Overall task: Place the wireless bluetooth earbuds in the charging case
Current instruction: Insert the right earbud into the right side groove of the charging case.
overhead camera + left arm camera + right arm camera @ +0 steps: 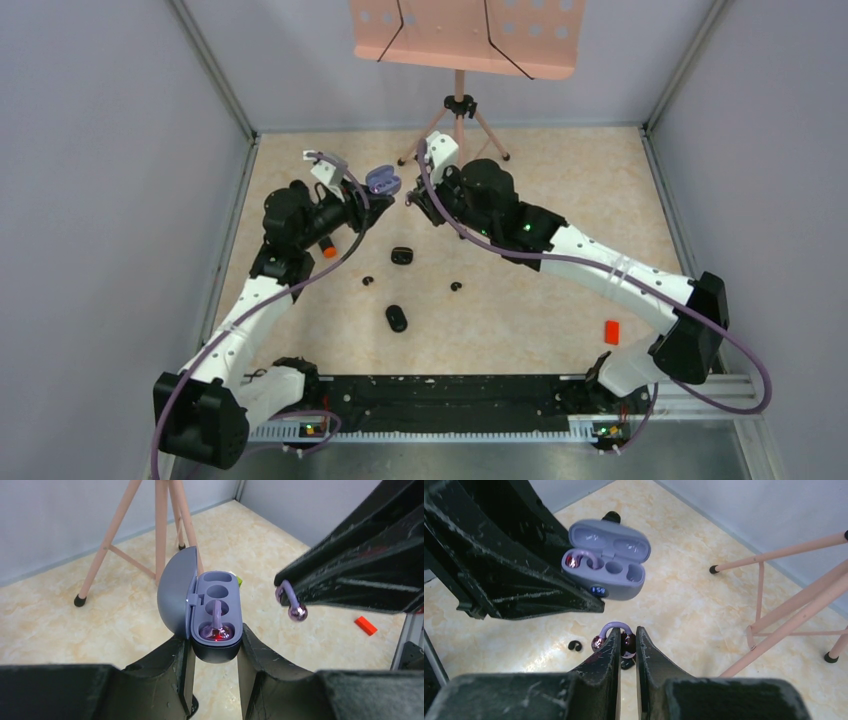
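No brand or label legible anywhere; only a tiny lit display (pixel 598 590) on the front of the purple charging case (pixel 606 567), digits too small to read. Held aloft at about 11 o'clock of the desk (pixel 520 320) centre, lid swung open, base clamped narrowly in the left gripper (pixel 215 647). Seated in one well over a red glow, a first purple earbud (pixel 216 625). At 3 o'clock of the case in the left wrist view, apart from it, a second purple earbud (pixel 613 636), pinched in the nearly closed right gripper (pixel 626 632) and half hidden by the fingers. Open desk toward 6 o'clock, dotted with one black earbud (pixel 367 281), another black earbud (pixel 456 287) and two black oval objects (pixel 401 255), too small to make out. Pink music stand (pixel 460 35) close behind at 12 o'clock, top cut off.
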Controlling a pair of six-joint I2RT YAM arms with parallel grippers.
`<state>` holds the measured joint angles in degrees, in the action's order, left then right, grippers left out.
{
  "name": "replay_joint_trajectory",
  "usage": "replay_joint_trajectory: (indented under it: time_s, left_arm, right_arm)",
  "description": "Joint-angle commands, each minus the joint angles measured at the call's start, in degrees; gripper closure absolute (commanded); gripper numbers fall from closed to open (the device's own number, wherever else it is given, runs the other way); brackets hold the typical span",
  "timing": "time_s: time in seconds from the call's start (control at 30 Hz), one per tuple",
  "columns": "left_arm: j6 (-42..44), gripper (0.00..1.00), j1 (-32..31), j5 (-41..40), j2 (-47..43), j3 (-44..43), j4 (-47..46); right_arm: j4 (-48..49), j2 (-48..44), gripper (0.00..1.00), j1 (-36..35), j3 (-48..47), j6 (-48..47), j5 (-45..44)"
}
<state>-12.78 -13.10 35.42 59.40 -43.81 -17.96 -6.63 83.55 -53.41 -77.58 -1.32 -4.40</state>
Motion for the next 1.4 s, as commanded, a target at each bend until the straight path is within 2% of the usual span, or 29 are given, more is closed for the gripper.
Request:
replay_joint_trajectory:
  time_s: [0.0, 0.13, 0.4, 0.9, 1.37]
  left_arm:
    - [4.3, 1.00, 0.2, 3.4, -0.7, 1.4, 1.1]
    - [4.4, 1.00, 0.1, 11.4, -1.0, 1.8, -0.4]
    - [1.9, 1.00, 0.1, 16.3, -1.0, 0.3, -2.0]
    - [-4.8, 1.00, 0.2, 9.1, -1.0, -3.0, -1.1]
    - [-6.2, 1.00, 0.2, 12.1, -0.1, -3.7, -4.0]
  right_arm:
    - [4.6, -2.6, 1.00, 0.0, 0.0, 2.5, -3.9]
    - [8.3, -1.8, 1.00, 0.0, 0.5, 3.4, -4.8]
    - [11.3, 0.5, 1.00, -0.1, -0.5, 5.3, -3.6]
    - [10.8, 0.3, 1.00, 0.0, 0.7, 6.4, -2.5]
    - [12.8, 2.7, 1.00, -0.1, 0.6, 6.8, -3.4]
